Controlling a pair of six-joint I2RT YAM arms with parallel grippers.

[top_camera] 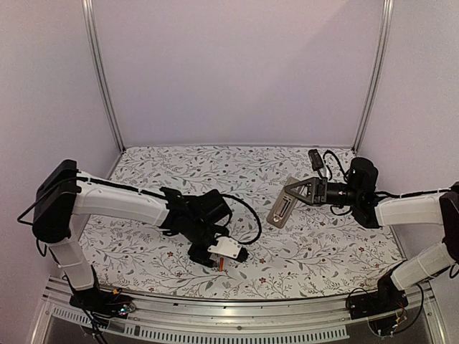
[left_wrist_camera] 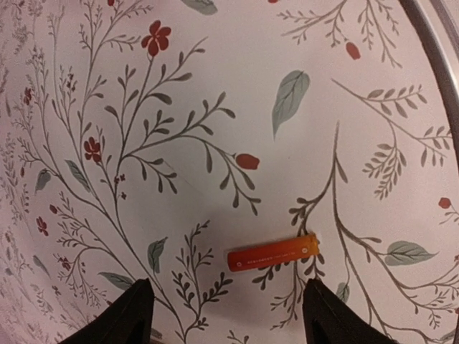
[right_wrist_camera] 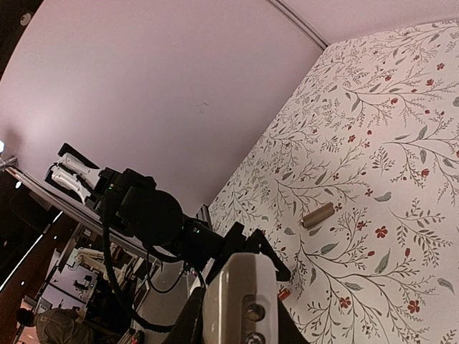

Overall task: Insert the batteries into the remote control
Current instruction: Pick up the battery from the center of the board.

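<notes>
My left fingers [left_wrist_camera: 135, 317] hang spread astride the battery [left_wrist_camera: 272, 255] on the surface [left_wrist_camera: 215, 86], ready to pinch; my right fingers [top_camera: 297, 188] pinch the remote [top_camera: 281, 209] aloft for loading.

I am seeing the thin orange-red cylindrical battery [left_wrist_camera: 272, 256] standing out against the white fabric table cover [left_wrist_camera: 215, 86], which is showing grey-green leaves, dark twigs and small red flowers. On the right, the slim plastic remote control [top_camera: 281, 209] is showing its grey-beige back. The smooth walls [top_camera: 237, 72] are looking pale lilac.
</notes>
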